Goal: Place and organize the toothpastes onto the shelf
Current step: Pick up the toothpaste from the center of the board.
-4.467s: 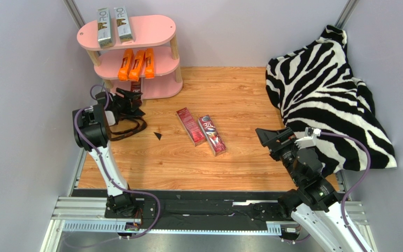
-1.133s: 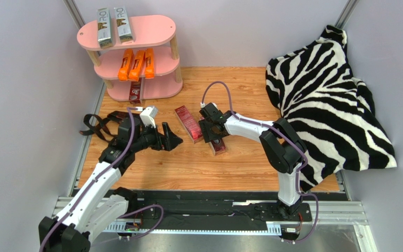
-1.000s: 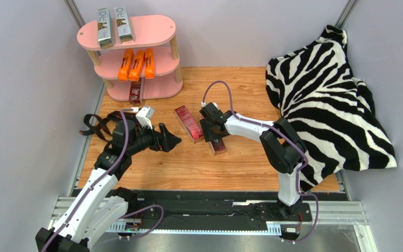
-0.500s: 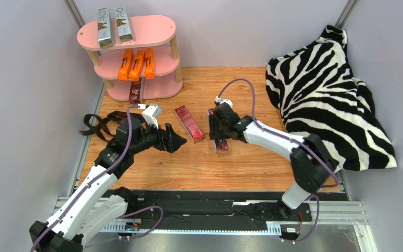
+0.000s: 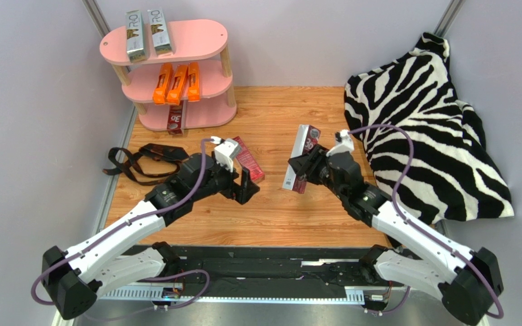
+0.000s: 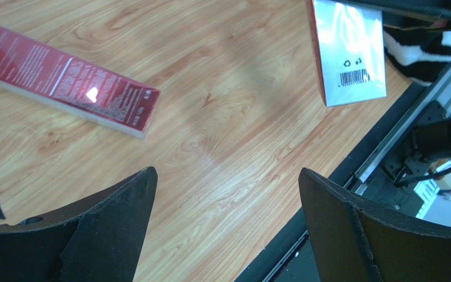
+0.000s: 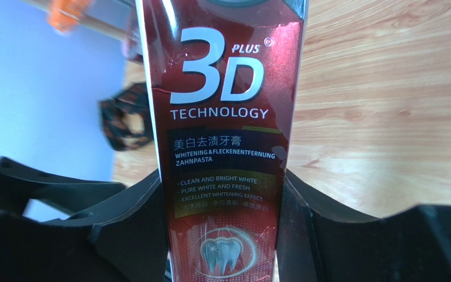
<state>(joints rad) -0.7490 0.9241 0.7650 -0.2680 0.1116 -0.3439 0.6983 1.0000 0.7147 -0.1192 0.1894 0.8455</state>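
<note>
Shelf (image 5: 202, 34) at 11 o'clock holds six cartons (image 5: 175, 83). Right gripper (image 7: 225, 197) clamps a dark red carton (image 7: 222, 106). Left gripper (image 6: 226, 172) gapes wide near the last red carton (image 6: 63, 82), lying on the surface.

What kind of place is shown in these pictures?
Probably a robot test booth, not a home: left arm and right arm bolted to a metal rail, plain grey walls enclosing a wooden table.

pink shelf (image 5: 195, 41); silver-grey cartons (image 5: 134, 34); orange cartons (image 5: 176, 83); dark red cartons (image 6: 63, 82), white print; zebra-striped cloth (image 5: 420, 115); black strap (image 5: 163, 151); wood-grain table (image 5: 298, 109).
</note>
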